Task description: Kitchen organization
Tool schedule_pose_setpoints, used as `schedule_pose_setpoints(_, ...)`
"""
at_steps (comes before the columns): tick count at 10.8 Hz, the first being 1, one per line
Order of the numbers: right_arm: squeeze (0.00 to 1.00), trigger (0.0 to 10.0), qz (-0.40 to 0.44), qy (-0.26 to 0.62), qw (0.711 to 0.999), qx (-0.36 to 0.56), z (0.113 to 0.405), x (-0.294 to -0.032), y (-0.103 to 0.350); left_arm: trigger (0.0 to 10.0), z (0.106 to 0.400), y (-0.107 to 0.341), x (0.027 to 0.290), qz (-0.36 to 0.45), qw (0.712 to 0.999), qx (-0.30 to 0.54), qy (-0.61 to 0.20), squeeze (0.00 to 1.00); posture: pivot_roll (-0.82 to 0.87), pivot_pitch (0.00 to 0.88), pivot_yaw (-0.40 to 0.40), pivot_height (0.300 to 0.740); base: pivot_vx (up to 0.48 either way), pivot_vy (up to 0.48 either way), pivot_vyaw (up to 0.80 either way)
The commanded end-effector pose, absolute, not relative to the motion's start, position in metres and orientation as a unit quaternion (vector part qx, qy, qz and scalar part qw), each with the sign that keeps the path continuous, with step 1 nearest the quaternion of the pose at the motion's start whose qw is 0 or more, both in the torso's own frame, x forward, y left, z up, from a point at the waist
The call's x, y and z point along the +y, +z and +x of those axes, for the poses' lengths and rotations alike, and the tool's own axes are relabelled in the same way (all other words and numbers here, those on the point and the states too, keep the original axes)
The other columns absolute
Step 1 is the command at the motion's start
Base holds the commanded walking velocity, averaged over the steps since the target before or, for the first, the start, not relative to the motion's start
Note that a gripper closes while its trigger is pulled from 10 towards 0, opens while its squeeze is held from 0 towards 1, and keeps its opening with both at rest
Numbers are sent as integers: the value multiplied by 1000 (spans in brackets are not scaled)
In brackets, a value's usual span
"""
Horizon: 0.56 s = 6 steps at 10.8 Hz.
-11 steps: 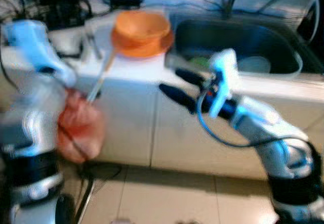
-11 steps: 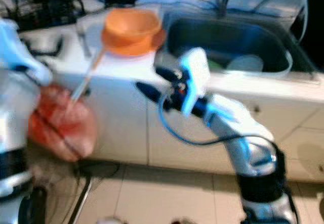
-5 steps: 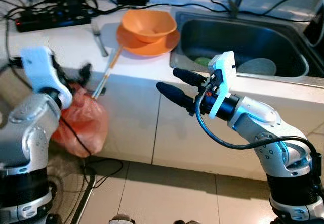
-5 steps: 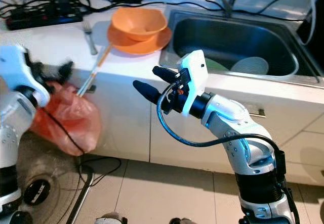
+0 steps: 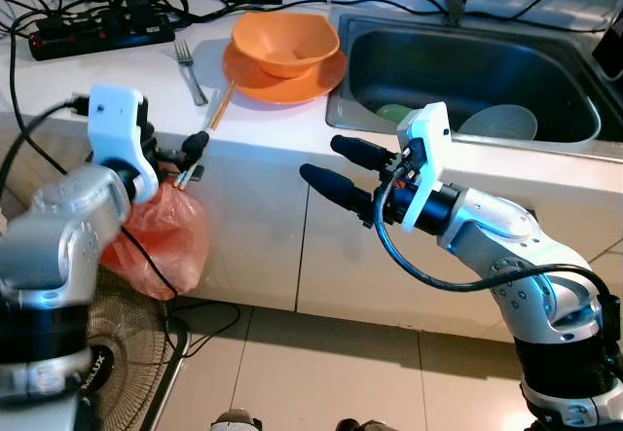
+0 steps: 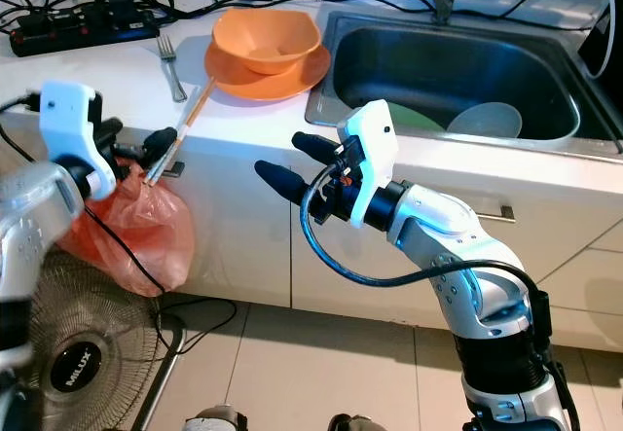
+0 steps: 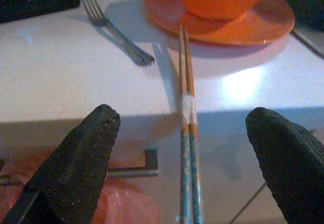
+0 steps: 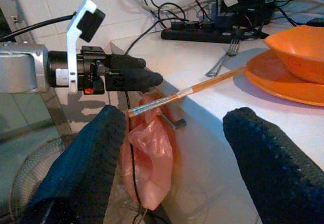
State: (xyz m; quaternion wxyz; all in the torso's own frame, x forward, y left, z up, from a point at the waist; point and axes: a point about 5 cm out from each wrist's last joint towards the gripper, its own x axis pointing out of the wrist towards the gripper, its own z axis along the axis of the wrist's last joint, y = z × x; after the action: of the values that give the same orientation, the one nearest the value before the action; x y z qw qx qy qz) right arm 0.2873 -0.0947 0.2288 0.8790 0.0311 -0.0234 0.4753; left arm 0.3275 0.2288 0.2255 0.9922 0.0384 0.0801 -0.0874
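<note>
**Chopsticks overhang the counter edge, left gripper lined up on them**

Head views: The chopsticks (image 5: 212,120) lie as a pair on the white counter (image 5: 97,81), running from the orange plate (image 5: 284,69) at about 1 o'clock down to the counter's front edge at 7 o'clock, their lower ends sticking out past the edge. An orange bowl (image 5: 284,40) sits on the plate, and a fork (image 5: 191,69) lies just beside the chopsticks at their 10 o'clock. The left gripper (image 5: 187,157) is at the overhanging tips, its black fingers spread. Below it an orange plastic bag (image 5: 156,246) hangs from a cabinet handle. The right gripper (image 6: 292,163) hovers in front of the cabinet, well apart from the chopsticks at their 4 o'clock, released and holding nothing. The sink (image 6: 458,66) at 2 o'clock holds a pale bowl (image 6: 485,120) and something green.

Left wrist view: The two fingers stand wide apart with the chopsticks running straight down the gap between them, touching neither. The fork, plate and bowl sit beyond, toward 12 o'clock.

Right wrist view: Its own fingers are spread around empty air. Across the way the left gripper points at the chopstick tips over the bag.

The step in hand looks like the approach to picking up the chopsticks; the grasp is not yet made. The next move calls for closing squarely on both sticks together at the overhang, so neither rolls or drops off the edge.
</note>
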Motion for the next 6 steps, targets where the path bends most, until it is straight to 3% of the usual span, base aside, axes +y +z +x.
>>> schedule_pose_setpoints(1, 0, 10000, 28, 477, 878, -23, 283, -95, 229, 10000, 330, 226, 228, 51, 990, 86, -99, 0, 158, 105, -14, 740, 0, 0, 0)
schedule_pose_setpoints(6, 0, 10000, 30, 480, 877, -18, 279, -96, 228, 10000, 335, 217, 237, 49, 983, 137, -112, 0, 153, 116, -4, 740, 0, 0, 0)
